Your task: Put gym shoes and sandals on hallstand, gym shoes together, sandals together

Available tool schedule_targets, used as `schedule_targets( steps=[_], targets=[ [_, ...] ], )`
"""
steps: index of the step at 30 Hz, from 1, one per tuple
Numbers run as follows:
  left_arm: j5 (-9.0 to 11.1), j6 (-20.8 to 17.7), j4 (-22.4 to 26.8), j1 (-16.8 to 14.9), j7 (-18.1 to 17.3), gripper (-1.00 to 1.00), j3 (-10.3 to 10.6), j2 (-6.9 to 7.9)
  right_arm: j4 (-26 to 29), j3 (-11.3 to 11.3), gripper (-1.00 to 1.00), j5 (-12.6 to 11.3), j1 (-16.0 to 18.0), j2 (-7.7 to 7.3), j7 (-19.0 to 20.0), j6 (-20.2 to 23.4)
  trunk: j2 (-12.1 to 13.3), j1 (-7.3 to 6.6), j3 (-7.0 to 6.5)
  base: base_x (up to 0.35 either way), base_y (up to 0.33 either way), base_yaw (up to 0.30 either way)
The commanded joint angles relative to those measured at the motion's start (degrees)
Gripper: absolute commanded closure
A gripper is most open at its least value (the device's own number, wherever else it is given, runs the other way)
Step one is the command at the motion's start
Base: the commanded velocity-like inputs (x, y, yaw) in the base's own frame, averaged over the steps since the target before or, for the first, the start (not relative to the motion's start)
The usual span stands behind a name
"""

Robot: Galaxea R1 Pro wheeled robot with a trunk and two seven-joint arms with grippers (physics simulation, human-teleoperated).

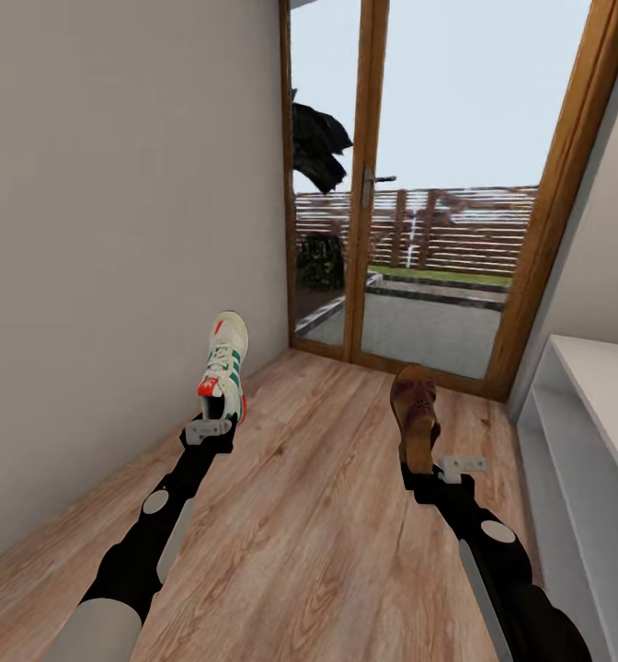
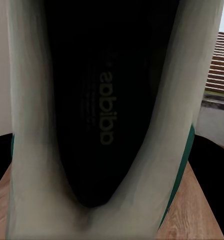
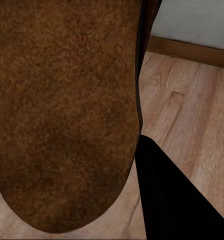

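Shoes counted: one gym shoe, one sandal. Both are off the floor, one per arm.

Left arm: the left gripper (image 1: 210,425) holds the gym shoe (image 1: 224,364) by its heel end, jaws closed on it. The shoe stands toe-up in the air near the grey wall (image 1: 116,230), white with green side stripes and red patches at toe and heel. In the left wrist view the gym shoe (image 2: 37,150) is seen from directly behind its opening, dark interior with a printed insole, white collar on either side.

Centre: the corridor floor (image 1: 318,515) is light-brown wood plank running to a wood-framed glass door (image 1: 429,184), one in number, with a slatted fence outside.

Right arm: the right gripper (image 1: 429,471) holds the sandal (image 1: 415,409) by its rear, jaws closed on it. The sandal is raised toe-up, dark-brown woven upper facing the camera. In the right wrist view the sandal (image 3: 62,110) presents a broad brown textured surface, with floor planks beside it.

Far right: the hallstand (image 1: 585,432), white, flat top and open shelving partly visible at the frame edge. The visible part of the bench top carries no shoe.
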State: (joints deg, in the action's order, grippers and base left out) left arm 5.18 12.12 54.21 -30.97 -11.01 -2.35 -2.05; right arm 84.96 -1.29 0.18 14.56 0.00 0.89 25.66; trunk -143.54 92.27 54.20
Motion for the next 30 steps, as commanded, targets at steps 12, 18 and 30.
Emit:
schedule_targets(
  steps=[12, 18, 30],
  targets=[
    [0.6, 0.0, 0.0, 0.0, -0.5, 1.00, -0.2, -0.06, 0.1, 0.0, 1.00, -0.2, 0.0, 0.00, 0.0, 0.4, 0.0, 0.02, 0.06, 0.347, 0.000, 0.000],
    [0.5, 0.0, 0.0, 0.0, -0.5, 1.00, -0.2, -0.06, 0.1, 0.0, 1.00, -0.2, 0.0, 0.00, 0.0, 0.4, 0.0, 0.02, 0.06, 0.347, 0.000, 0.000],
    [0.6, 0.0, 0.0, 0.0, -0.5, 1.00, -0.2, -0.06, 0.1, 0.0, 1.00, -0.2, 0.0, 0.00, 0.0, 0.4, 0.0, 0.02, 0.06, 0.347, 0.000, 0.000]
  ],
)
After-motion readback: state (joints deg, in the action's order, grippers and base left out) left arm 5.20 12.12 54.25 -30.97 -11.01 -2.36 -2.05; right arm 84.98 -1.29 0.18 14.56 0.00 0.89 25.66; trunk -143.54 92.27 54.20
